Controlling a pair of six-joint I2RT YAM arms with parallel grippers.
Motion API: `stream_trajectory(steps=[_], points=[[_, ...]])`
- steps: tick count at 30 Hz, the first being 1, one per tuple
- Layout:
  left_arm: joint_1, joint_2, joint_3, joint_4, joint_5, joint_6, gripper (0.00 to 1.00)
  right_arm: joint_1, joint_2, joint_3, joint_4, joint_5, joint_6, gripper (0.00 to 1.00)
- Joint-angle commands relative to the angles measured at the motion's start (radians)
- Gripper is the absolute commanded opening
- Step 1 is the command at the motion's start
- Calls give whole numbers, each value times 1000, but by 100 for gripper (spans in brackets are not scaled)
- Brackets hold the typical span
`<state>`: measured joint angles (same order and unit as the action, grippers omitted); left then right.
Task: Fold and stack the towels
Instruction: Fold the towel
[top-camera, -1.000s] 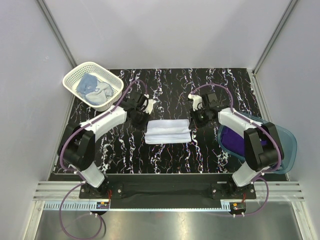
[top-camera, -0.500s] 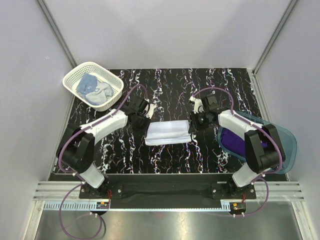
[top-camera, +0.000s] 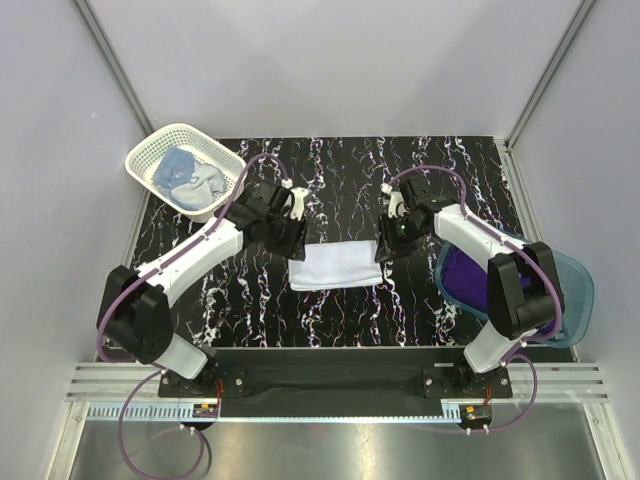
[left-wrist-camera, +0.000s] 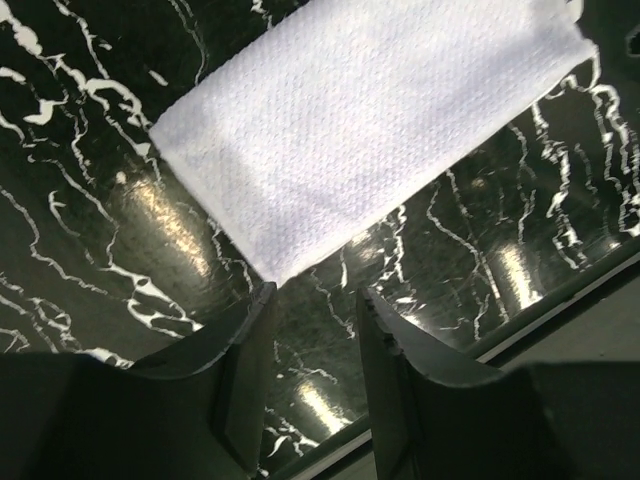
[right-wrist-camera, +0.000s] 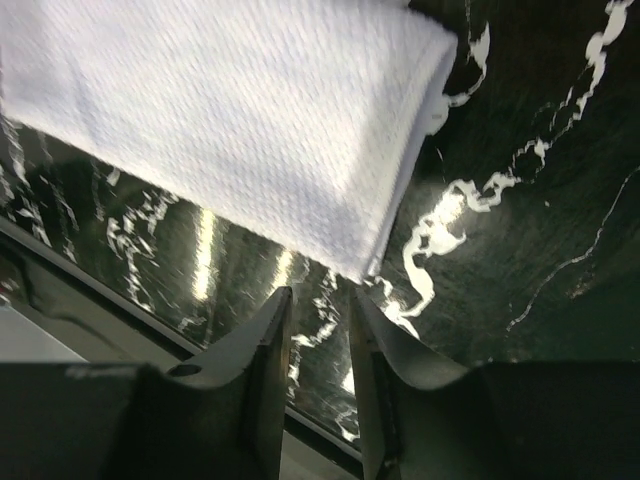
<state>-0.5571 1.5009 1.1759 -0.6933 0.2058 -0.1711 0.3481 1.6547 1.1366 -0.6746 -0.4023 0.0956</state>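
A: Black marble-pattern table (top-camera: 330, 320), pale grey walls around. Position of white towel (top-camera: 337, 265)?

B: Mid-table, between both arms. Folded into a flat rectangle, long side running left-right.

A: Left jaws?

B: At towel's left end, far corner, per top cam. Slightly parted, narrow gap, nothing gripped. Left wrist cam: dark fingers (left-wrist-camera: 245, 350) low in frame, towel corner just ahead of the gap, not between. Contact with cloth: cannot tell.

A: Right jaws?

B: At towel's right end. Also narrow gap, empty. Right wrist cam: fingers (right-wrist-camera: 268, 350) either side of centre, towel corner just beyond the tips, layered folded edge showing.

A: Other towels?

B: Light blue towel (top-camera: 178, 168) and paler grey-blue one crumpled inside white lattice basket (top-camera: 216, 148), far-left corner of table. Purple towel (top-camera: 462, 275) inside translucent blue tub (top-camera: 572, 285) at right edge, partly hidden behind right arm (top-camera: 470, 235).

A: Anything stacked?

B: No. Towels in three separate spots, well apart. Only white one visibly folded; purple one too hidden to tell.

A: Glare?

B: Bright reflections on glossy table in both wrist cams, near the fingers.
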Motion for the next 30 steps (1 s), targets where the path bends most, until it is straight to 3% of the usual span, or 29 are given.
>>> stream_trajectory(steps=[1, 6, 13, 18, 24, 30], points=[[-6, 19, -5, 105, 93, -103, 41, 11, -7, 57, 41, -10, 129, 35], [-24, 62, -140, 221, 121, -198, 40, 11, 8, -85, 283, -116, 269, 32], [-29, 99, -281, 296, 46, -315, 41, 11, 97, -205, 346, -11, 285, 29], [-27, 88, -262, 252, 26, -338, 41, 11, 24, -169, 271, 20, 277, 29], [-29, -25, -133, 140, 37, -344, 47, 23, -42, -97, 225, -65, 288, 29], [-29, 51, -101, 222, 69, -363, 50, 45, -1, -97, 314, -150, 331, 29]])
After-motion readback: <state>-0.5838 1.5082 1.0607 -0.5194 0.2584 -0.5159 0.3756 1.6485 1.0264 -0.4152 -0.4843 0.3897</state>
